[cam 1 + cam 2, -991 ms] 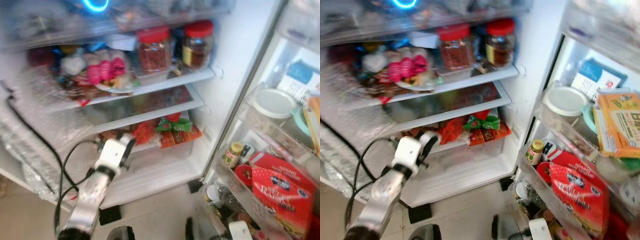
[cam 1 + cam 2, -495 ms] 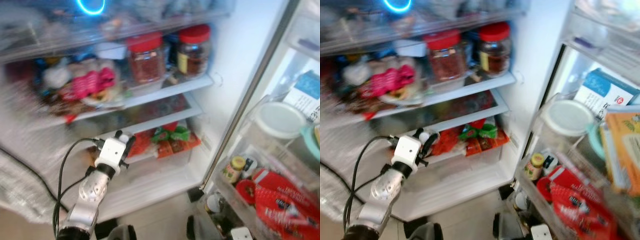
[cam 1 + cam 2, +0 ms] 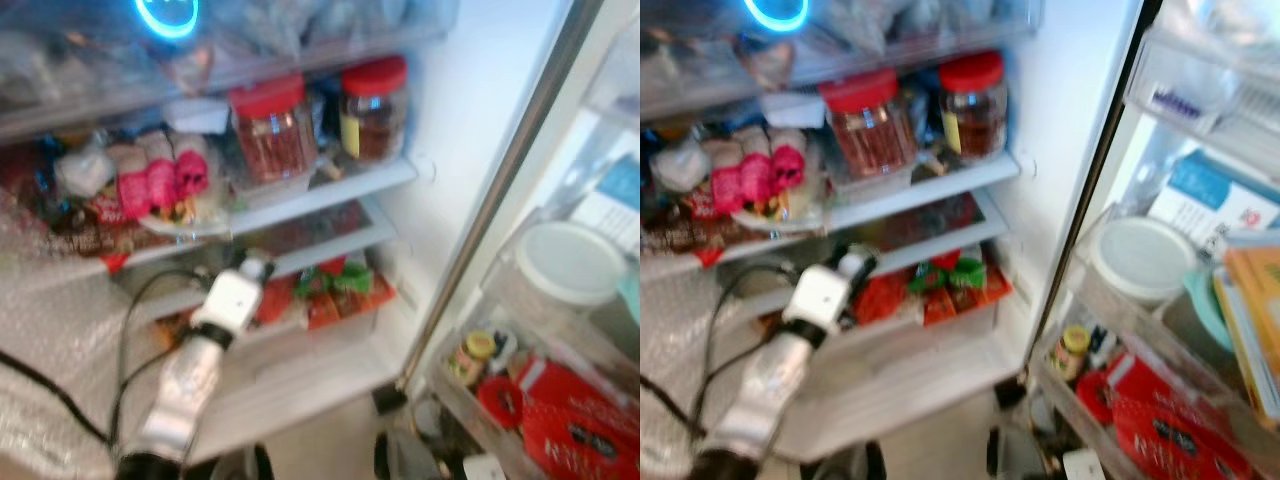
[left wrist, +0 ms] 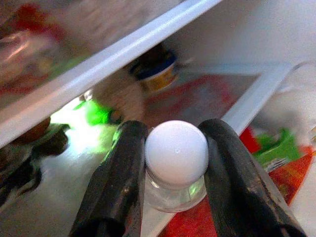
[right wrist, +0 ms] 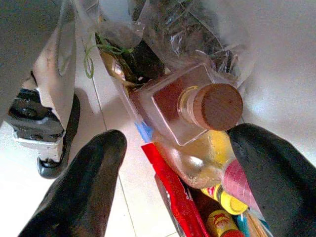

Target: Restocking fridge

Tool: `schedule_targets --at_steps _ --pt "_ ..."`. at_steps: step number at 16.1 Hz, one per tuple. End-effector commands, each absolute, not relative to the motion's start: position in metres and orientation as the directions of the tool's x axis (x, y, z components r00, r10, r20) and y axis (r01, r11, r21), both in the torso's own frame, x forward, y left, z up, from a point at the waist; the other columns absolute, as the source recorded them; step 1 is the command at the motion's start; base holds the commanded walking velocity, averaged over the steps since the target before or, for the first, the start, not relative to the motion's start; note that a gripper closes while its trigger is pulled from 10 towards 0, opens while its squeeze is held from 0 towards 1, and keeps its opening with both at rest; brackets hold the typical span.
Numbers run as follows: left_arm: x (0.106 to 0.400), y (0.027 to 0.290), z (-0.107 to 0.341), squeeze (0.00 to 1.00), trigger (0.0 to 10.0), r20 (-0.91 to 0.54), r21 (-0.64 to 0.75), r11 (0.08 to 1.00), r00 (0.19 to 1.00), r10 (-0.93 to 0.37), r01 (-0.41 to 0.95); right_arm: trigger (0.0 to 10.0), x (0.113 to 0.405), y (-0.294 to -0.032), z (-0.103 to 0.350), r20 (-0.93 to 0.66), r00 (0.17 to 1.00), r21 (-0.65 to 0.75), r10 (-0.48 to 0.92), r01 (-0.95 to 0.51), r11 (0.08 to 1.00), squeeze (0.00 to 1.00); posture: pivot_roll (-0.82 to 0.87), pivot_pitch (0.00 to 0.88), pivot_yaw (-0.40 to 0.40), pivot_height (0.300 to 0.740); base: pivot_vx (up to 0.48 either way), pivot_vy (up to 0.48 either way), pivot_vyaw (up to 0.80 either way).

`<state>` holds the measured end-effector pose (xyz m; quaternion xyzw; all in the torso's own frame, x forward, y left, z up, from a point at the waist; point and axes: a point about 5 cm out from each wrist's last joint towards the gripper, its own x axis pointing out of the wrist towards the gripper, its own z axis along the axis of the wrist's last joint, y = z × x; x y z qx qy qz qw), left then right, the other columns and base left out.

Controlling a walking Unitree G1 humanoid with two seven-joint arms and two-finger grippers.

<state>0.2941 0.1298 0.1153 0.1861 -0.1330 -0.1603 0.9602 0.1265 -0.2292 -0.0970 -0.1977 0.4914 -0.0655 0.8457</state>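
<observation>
Left gripper (image 4: 173,163) clamped on a small white-capped bottle (image 4: 176,155), held at the fridge's lower shelf (image 3: 300,262), left of red and green packets (image 3: 335,295). Two red-lidded jars (image 3: 270,130) above, labels unreadable. Right gripper (image 5: 177,177) spread apart over a cork-stoppered bottle (image 5: 192,111).

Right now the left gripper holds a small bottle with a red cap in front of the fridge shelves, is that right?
Not quite: the cap is white, not red, as the left wrist view shows. The left gripper does hold the small bottle between its fingers, in front of the fridge shelves.
</observation>
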Motion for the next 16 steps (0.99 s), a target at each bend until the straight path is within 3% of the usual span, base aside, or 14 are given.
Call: schedule_targets --at_steps 1,7,11,16 --pt "0.292 0.136 0.113 0.0 10.0 0.19 0.427 0.868 0.913 -0.361 0.254 10.0 0.121 -0.229 -0.099 -0.813 0.496 -0.397 -0.306 -0.088 0.914 0.0 -0.12 0.096 0.04 0.632 0.0 0.0 0.0" --pt "0.287 0.145 0.103 0.0 10.0 0.159 0.533 0.807 0.906 -0.393 0.256 10.0 0.121 -0.228 -0.099 -0.813 0.498 -0.395 -0.302 -0.09 0.914 0.0 -0.12 0.099 0.037 0.632 0.0 0.0 0.0" --pt "0.293 0.146 0.116 0.0 10.0 0.251 0.566 0.805 0.893 -0.373 0.177 10.0 0.121 -0.228 -0.099 -0.811 0.501 -0.396 -0.302 -0.091 0.914 0.0 -0.12 0.101 0.033 0.632 0.0 0.0 0.0" --pt "0.295 0.147 0.113 0.0 10.0 0.26 0.59 0.79 0.889 -0.378 0.163 10.0 0.121 -0.229 -0.098 -0.81 0.502 -0.396 -0.303 -0.089 0.914 0.0 -0.13 0.104 0.029 0.632 0.0 0.0 0.0"
